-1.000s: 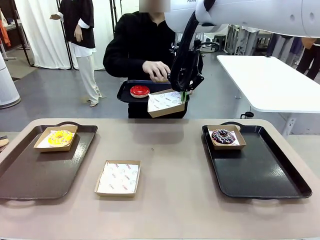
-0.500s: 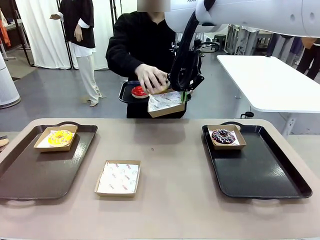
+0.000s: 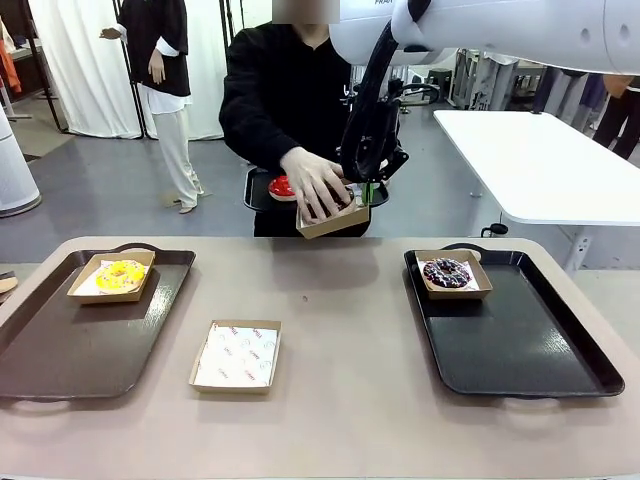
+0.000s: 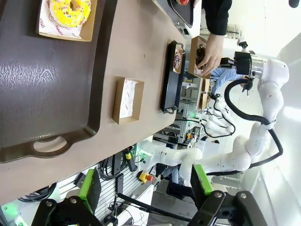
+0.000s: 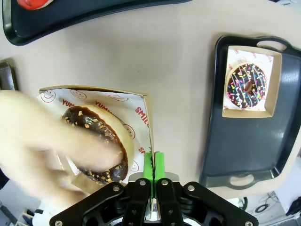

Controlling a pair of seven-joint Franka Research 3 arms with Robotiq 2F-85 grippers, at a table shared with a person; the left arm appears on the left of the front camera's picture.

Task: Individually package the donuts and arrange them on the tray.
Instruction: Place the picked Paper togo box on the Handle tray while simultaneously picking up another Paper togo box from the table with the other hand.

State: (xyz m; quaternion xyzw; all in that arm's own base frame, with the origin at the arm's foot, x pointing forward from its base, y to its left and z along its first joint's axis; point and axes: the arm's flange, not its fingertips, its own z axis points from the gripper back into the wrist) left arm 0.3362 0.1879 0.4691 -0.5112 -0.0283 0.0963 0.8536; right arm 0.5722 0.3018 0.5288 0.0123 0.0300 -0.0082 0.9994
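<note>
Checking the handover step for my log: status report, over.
Left gripper open, empty. Right gripper shut on rim of paper-lined cardboard box. Person's hand holds chocolate-glazed ring donut inside it. Hand blocks box.

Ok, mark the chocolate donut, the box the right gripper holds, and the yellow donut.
chocolate donut (image 5: pixel 106 141): right wrist view, glazed top.
box (image 5: pixel 117 100): right wrist view, printed liner.
yellow donut (image 3: pixel 107 277): front view, glazed ring.
</note>
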